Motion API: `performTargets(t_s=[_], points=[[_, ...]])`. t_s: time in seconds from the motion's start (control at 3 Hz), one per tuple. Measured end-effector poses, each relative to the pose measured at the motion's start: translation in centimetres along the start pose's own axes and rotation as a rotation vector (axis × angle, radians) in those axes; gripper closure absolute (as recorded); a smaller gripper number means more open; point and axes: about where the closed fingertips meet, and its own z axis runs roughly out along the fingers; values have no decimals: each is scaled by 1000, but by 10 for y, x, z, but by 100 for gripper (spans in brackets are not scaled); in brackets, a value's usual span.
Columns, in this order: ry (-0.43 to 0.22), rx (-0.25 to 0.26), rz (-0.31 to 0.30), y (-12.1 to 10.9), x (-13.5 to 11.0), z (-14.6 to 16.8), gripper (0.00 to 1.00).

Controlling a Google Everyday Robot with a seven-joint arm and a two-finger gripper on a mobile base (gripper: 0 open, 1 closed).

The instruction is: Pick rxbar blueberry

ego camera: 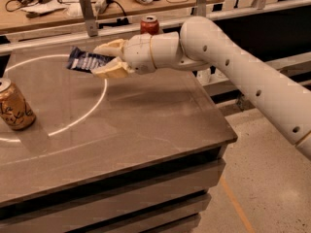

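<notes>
Your arm [252, 76] is a thick, glossy white tube dotted with small dark screw holes, narrowing through a ringed wrist [160, 52] to a gripper [99, 60] with blunt cream-yellow fingers [112, 71], above the table's [146, 125] far side.
</notes>
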Motion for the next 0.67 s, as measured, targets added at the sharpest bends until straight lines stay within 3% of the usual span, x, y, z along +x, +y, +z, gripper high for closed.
performTargets(t_s=[0.33,0.67], points=[[13,-11,-154,0,-15,-5,100],[13,-13,-172,0,-16,-4,100]])
